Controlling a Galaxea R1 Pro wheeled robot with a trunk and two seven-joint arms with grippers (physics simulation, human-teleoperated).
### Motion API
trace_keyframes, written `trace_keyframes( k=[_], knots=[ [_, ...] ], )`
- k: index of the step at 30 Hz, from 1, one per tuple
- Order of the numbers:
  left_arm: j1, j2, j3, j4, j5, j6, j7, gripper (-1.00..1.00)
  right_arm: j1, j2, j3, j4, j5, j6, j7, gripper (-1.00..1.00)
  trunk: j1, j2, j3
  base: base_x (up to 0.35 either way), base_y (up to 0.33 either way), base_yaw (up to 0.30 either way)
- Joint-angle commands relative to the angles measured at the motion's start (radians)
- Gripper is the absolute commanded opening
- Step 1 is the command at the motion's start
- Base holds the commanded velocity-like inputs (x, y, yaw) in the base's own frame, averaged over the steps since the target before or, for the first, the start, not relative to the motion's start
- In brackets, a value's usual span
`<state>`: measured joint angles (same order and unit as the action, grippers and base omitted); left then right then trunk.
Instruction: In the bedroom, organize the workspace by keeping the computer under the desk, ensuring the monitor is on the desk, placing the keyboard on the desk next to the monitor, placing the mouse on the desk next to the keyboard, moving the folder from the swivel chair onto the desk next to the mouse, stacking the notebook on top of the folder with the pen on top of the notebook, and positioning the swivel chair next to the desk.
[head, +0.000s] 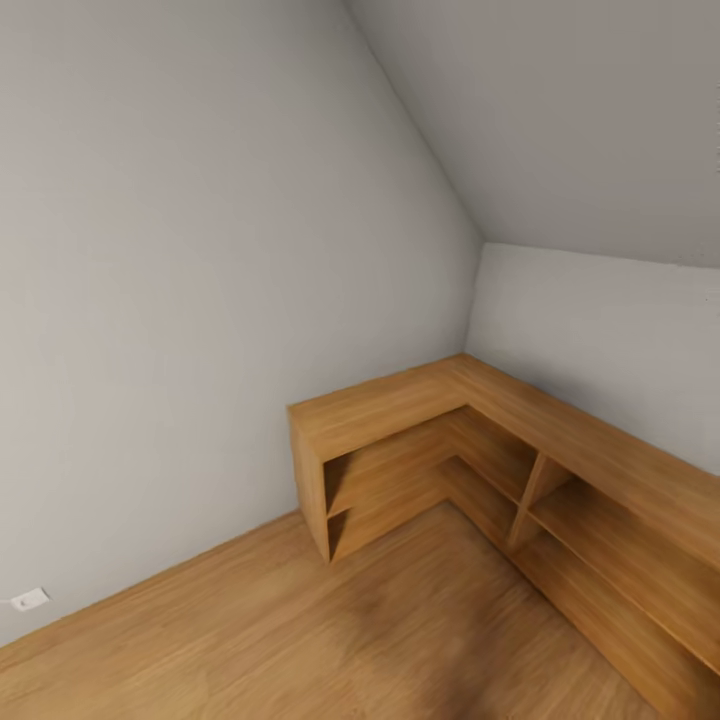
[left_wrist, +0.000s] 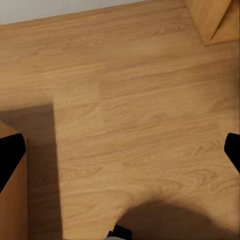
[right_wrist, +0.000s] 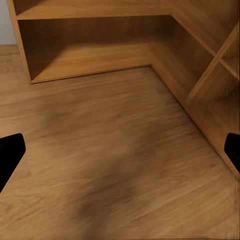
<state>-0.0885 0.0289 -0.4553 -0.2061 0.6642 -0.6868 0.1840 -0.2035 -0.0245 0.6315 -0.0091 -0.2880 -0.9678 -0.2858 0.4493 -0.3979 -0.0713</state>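
Note:
I face a corner of the bedroom with sloped grey walls (head: 200, 250) and a light wooden floor (head: 330, 640). None of the desk items are before me here. My left gripper (left_wrist: 120, 157) hangs open over bare floorboards, its black fingertips (left_wrist: 10, 160) at the picture's two sides. In the right wrist view my right gripper (right_wrist: 120, 155) is open too, with one black fingertip (right_wrist: 9, 152) at each side and only floor between them.
A light wooden L-shaped shelf bench (head: 480, 440) fills the corner on the right, its open compartments (right_wrist: 90, 55) bare. Its end shows as a wooden panel (left_wrist: 212, 20) in the left wrist view. A white wall socket (head: 28, 600) sits low on the left wall.

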Motion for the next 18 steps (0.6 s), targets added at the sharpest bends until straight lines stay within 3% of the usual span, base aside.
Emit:
trace_keyframes(
  k=[1, 8, 18],
  knots=[
    [0.0, 0.001, -0.008, -0.001, 0.002, -0.002, 0.009, 1.0, -0.001, 0.0, 0.009, 0.0, -0.007, -0.002, -0.003, 1.0, 0.001, -0.002, -0.001, 0.023, 0.0, -0.272],
    [0.0, 0.002, -0.008, -0.001, 0.002, -0.001, 0.009, 1.0, -0.001, 0.0, 0.007, 0.0, -0.009, -0.002, -0.003, 1.0, 0.001, -0.002, 0.004, 0.051, 0.0, -0.272],
    [0.0, 0.002, -0.008, -0.001, 0.003, 0.004, 0.01, 1.0, -0.001, 0.0, 0.004, 0.0, -0.012, 0.0, -0.003, 1.0, 0.001, -0.002, 0.012, 0.278, 0.0, -0.272]
  ],
)
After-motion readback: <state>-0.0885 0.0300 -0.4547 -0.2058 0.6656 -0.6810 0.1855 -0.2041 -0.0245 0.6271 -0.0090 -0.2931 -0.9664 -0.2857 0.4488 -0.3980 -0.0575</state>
